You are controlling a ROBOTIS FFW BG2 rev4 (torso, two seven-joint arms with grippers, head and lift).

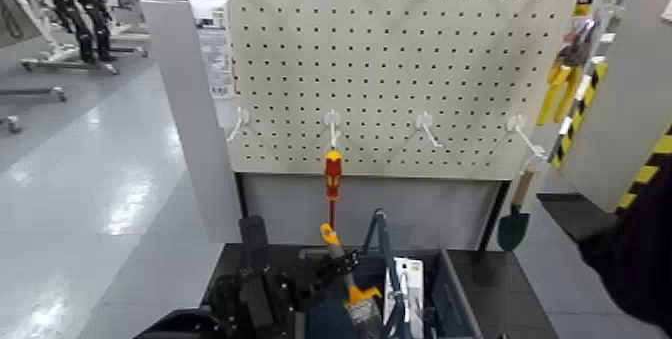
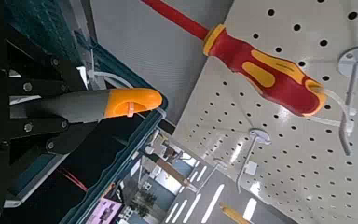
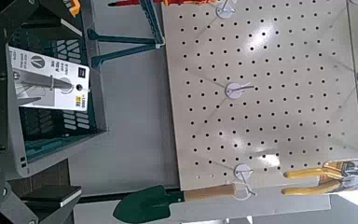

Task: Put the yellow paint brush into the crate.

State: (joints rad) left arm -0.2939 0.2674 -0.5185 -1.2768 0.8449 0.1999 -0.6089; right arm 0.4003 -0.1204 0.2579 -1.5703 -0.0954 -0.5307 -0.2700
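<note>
My left gripper [image 1: 335, 263] is shut on the yellow paint brush [image 1: 345, 281] and holds it over the left part of the crate [image 1: 456, 301]. The orange handle end points up toward the pegboard and the yellow band and grey bristles point down into the crate. In the left wrist view the black fingers [image 2: 39, 89] clamp the brush's handle [image 2: 121, 103] above the crate's rim [image 2: 135, 131]. The crate's plastic hoop handle [image 1: 381, 235] stands upright beside the brush. My right arm [image 1: 640, 253] waits at the right; its gripper does not show clearly.
A red-and-yellow screwdriver [image 1: 332, 178] hangs on the pegboard [image 1: 420, 63] just above the brush. A green trowel [image 1: 515, 225] hangs at the right. A white carded item [image 1: 408, 285] lies in the crate. Yellow pliers [image 3: 317, 173] hang farther along.
</note>
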